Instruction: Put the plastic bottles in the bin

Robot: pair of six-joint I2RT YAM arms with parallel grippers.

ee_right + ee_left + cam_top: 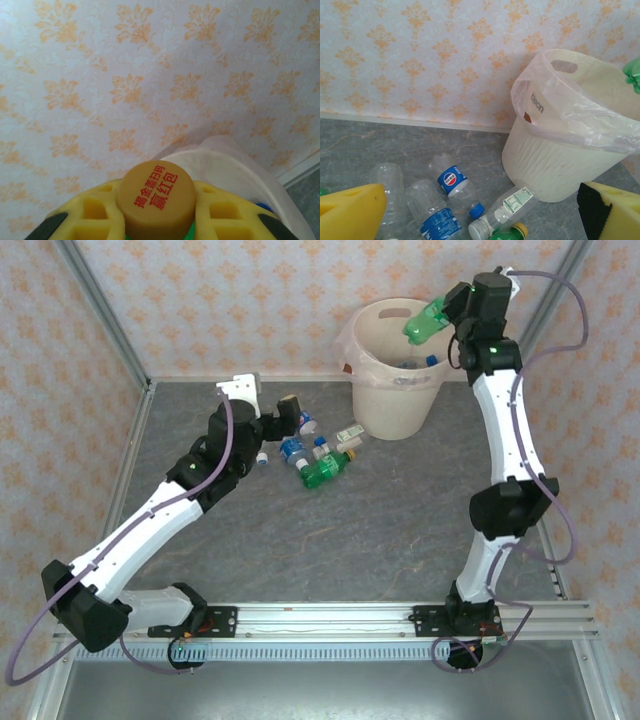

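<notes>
My right gripper (447,308) is shut on a green bottle (427,321), holding it tilted above the bin (392,405), a cream-white bucket with a clear bag liner. In the right wrist view its yellow pads (95,216) press either side of the bottle's yellow cap (157,197), above the bin's lined rim (235,170). A few bottles (415,362) lie inside the bin. My left gripper (287,421) hangs open over several plastic bottles (312,452) on the table. Between its fingers (351,212) lie a Pepsi-labelled bottle (452,182), a white-capped clear bottle (506,209) and a green bottle (512,233).
The grey table (340,540) is walled by patterned panels (250,300) at the back and sides. The bin (555,165) stands at the back right, close to the loose bottles. A rail (330,618) runs along the near edge.
</notes>
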